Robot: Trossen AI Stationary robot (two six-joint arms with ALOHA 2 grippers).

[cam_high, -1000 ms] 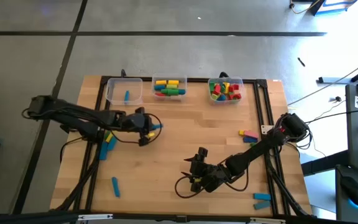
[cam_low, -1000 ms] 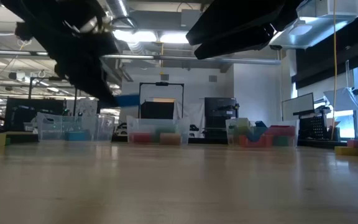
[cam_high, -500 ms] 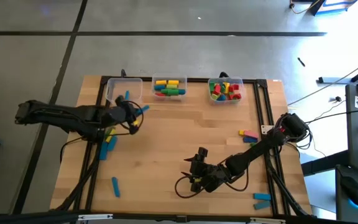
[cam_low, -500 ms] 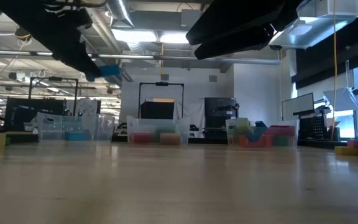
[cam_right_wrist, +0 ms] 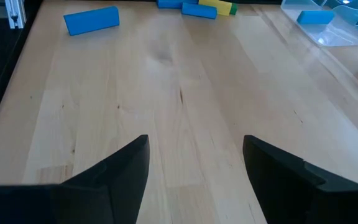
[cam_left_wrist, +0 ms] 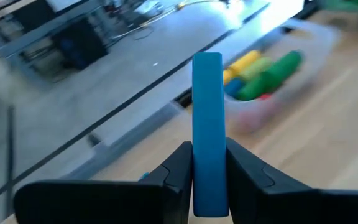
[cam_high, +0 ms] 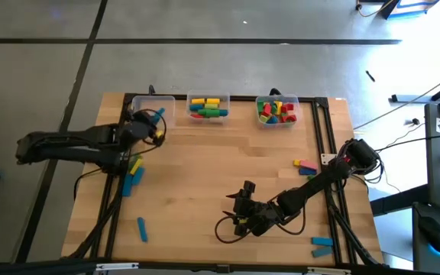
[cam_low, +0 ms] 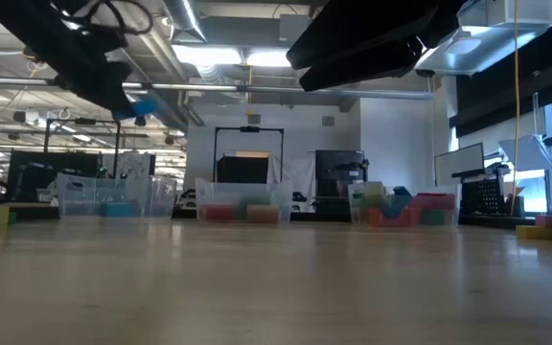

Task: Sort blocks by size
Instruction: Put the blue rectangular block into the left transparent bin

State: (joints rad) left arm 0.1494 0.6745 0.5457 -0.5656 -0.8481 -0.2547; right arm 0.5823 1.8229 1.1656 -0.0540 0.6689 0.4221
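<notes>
While the right arm has stayed parked low over the near middle of the table [cam_high: 228,153], its right tool [cam_right_wrist: 194,165] spread wide with nothing between the fingers, the left arm has swung back from the left-centre of the table toward the far left corner, so the left tool [cam_high: 153,124] now hangs at the near edge of the left bin [cam_high: 138,109]. It is closed narrow on a long blue block [cam_left_wrist: 207,130], which stands up between the fingers in the left wrist view and shows as a blue tip held high in the low view. My reading is that the carry is almost over and the release into that bin comes next, and the block needs to be fully over the rim first. Three clear bins sit in a row along the far edge. Going by block size, the left bin holds one long blue bar, so it seems to be the place for long pieces. Next, the middle bin [cam_high: 225,98] holds medium pieces in yellow, green, red and blue. Last, the right bin [cam_high: 298,107] holds a heap of short pieces, mostly red with yellow and green. Loose blocks are left: a blue and yellow cluster [cam_high: 133,173] near the left arm, a single blue bar [cam_high: 141,228] near left, a few [cam_high: 306,165] at the right, and two blue ones [cam_high: 321,246] near right.
</notes>
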